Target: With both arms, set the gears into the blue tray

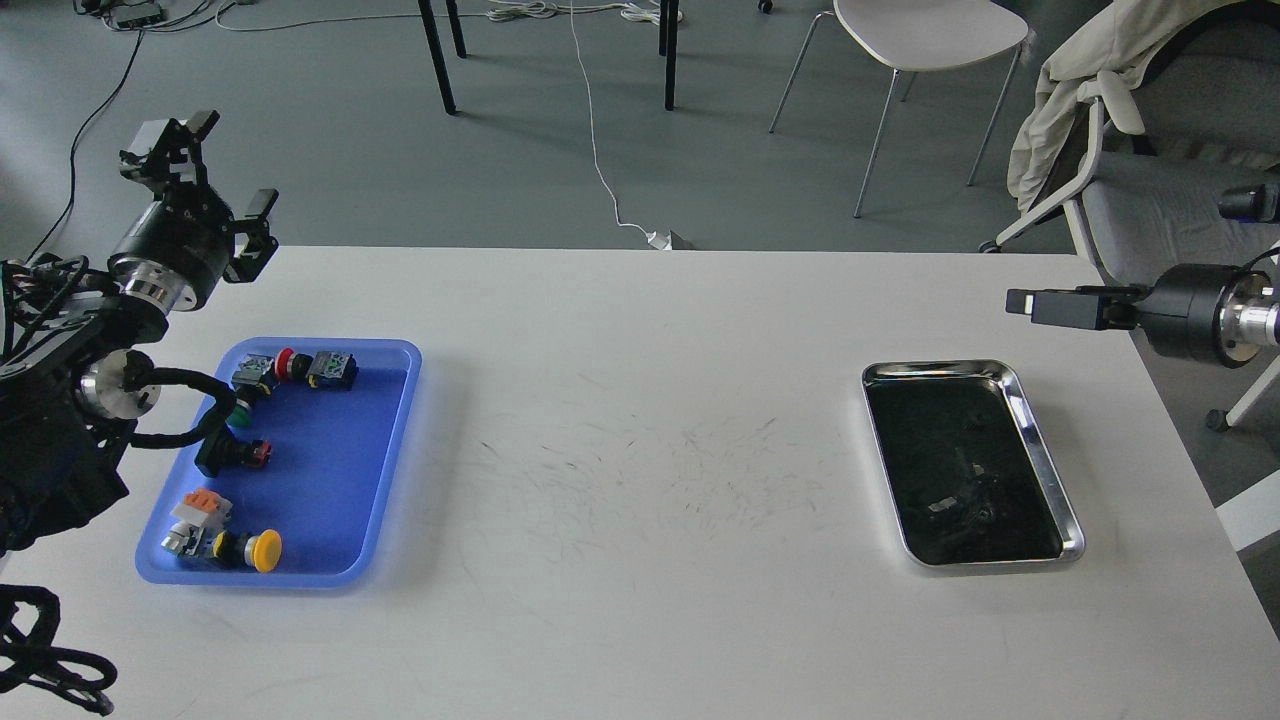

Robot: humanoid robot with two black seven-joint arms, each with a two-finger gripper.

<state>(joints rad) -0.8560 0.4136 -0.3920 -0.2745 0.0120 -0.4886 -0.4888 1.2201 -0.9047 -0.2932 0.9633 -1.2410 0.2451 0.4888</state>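
White tabletop (640, 450) fills most of frame, faint dark scuff marks at centre; grey floor w/ cables, chair legs and a white chair beyond.

Rectangular blue plastic tray w/ rounded corners and raised rim (340, 480) sits at left of frame, flat on tabletop. Contents: several coloured-cap push-button switches (290, 368) – red and green caps near its upper edge, red one mid-left, yellow and orange caps at lower left. Part of tray's left side hidden by arm cabling.

Shiny rectangular steel tray w/ dark inside (1040, 470) lies at right of frame, well apart from blue tray. Small dark pieces show in its lower half (965, 500); too dark to confirm as the tiny black ring-shaped gears.

Left gripper (205, 165), upper left of frame, raised above tabletop's far left corner, beside blue tray's upper end; fingers spread apart, nothing between them.

Right gripper (1035, 303), right edge of frame, slanting downward, pointing left, above and just right of steel tray's upper corner. Seen side-on as one dark block; cannot tell whether fingers are apart or together.
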